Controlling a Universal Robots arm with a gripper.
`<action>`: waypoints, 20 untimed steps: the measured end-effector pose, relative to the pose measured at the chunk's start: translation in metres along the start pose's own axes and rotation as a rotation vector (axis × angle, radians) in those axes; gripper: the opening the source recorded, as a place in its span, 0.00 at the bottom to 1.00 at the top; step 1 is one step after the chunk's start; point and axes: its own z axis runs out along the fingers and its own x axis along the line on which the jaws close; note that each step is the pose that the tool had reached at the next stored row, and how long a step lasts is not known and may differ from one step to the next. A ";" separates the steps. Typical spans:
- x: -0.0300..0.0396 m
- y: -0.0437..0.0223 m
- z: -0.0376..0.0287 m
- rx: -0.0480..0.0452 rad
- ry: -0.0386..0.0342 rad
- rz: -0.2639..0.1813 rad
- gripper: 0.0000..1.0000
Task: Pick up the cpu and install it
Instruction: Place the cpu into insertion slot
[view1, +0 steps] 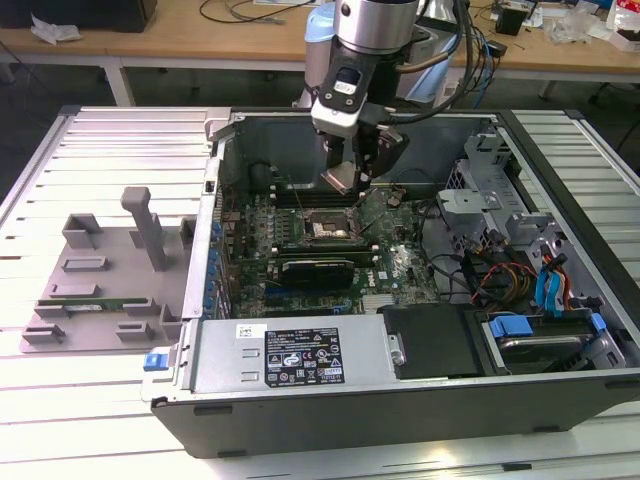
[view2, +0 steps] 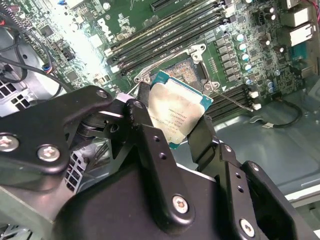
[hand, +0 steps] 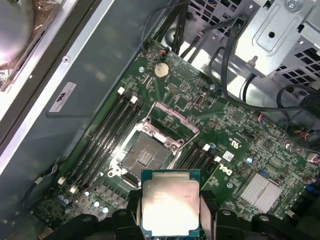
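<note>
Above one open computer case (view1: 300, 410), a single gripper (view1: 352, 172) pinches one cpu (hand: 170, 202) between two black fingers (view2: 150, 140), hovering over one empty socket (hand: 145, 152) on the motherboard (hand: 235, 135).

We see the cpu (hand: 170, 207) as a flat square chip with a silvery-grey metal lid, a thin green edge and small dark print on the lid. The pincer (hand: 170, 220) clamps it by two opposite edges and holds it clear of the motherboard (hand: 240, 130). In the exterior view it hangs tilted, at about twelve o'clock from the open socket (view1: 335, 230).
</note>
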 end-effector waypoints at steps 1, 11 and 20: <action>0.0000 0.0000 0.0000 0.0000 0.0001 0.005 0.55; 0.0000 0.0000 0.0003 -0.0008 0.0017 0.070 0.55; 0.0000 0.0000 0.0006 -0.0016 0.0033 0.134 0.55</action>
